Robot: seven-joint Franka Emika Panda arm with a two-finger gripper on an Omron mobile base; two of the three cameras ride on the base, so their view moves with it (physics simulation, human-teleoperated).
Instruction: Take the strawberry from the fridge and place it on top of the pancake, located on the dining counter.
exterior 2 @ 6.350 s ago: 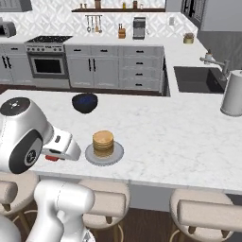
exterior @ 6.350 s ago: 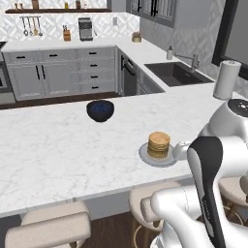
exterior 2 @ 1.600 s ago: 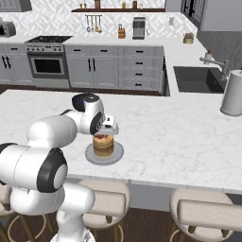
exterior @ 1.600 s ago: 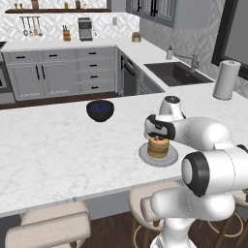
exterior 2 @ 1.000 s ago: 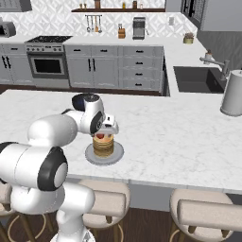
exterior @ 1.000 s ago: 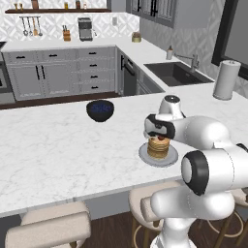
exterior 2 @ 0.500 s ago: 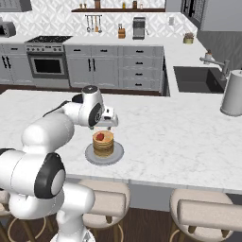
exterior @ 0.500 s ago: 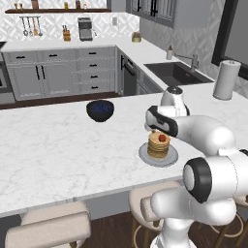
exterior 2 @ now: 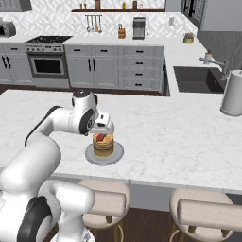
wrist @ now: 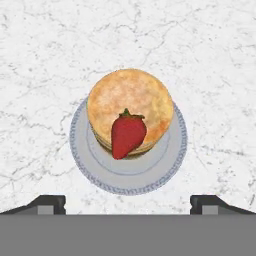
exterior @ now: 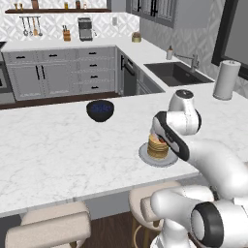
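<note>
The strawberry (wrist: 128, 135) lies on top of the pancake (wrist: 131, 100) stack, near its edge, free of any grip. It shows as a red dot (exterior 2: 99, 137) on the stack (exterior 2: 103, 145). The stack stands on a small grey plate (wrist: 165, 172) on the white marble dining counter (wrist: 210, 60). My gripper (wrist: 128, 202) hangs open straight above the plate, its fingertips (wrist: 50, 202) wide apart and clear of the fruit. From the right base, the gripper (exterior 2: 103, 126) hovers just over the stack. The fridge is out of view.
A dark blue bowl (exterior: 100, 110) sits on the counter beyond the plate (exterior: 145, 156). A paper towel roll (exterior 2: 233, 93) stands at the far right by the sink (exterior 2: 196, 78). Beige stools (exterior 2: 203, 210) line the near edge.
My hand has come down closer to the pancake stack with its jaws apart. The strawberry has stayed on top of the stack.
</note>
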